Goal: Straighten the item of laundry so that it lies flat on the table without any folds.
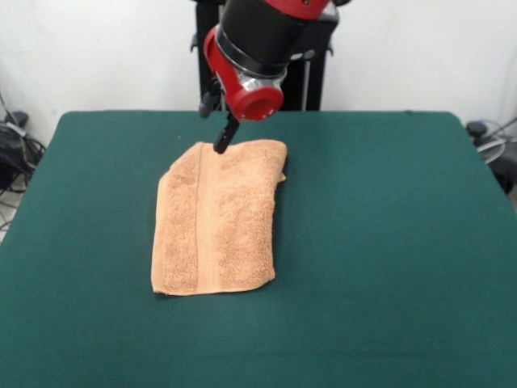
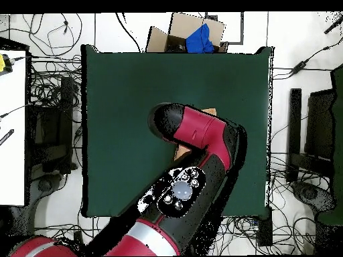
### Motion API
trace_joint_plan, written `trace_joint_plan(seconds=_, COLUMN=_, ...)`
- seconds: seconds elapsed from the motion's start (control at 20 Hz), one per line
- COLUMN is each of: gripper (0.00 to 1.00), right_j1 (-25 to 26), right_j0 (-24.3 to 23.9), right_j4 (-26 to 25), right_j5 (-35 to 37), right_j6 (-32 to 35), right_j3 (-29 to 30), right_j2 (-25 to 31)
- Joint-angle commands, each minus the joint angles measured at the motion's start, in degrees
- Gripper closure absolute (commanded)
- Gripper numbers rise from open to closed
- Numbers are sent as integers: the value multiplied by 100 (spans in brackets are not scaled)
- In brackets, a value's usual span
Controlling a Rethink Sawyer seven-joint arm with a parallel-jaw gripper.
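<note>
Orange-tan towel [image 1: 218, 218] lies folded double on the green bench [image 1: 388, 242]. Robot fingers [image 1: 224, 139] hover high above its far edge; their grip cannot be told.

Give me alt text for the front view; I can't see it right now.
A light orange-tan towel lies folded on the green table, with a doubled layer at its far right corner. The red and black arm's end effector hovers high above the towel's far edge.

Front cam faces robot; overhead looks down; both share table [image 1: 388, 267].
</note>
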Motion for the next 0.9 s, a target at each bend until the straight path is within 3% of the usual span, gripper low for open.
trace_joint_plan(seconds=0.05, gripper=0, right_j1=279, right_j0=65, right_j4=475, right_j5=-380, right_j6=1753, right_j3=-160, right_j2=333)
trace_joint_plan(seconds=0.9, gripper=0, right_j1=579, right_j0=-172, right_j4=819, right_j5=-1556, right_j6=1160, right_j3=-345, right_j2=669)
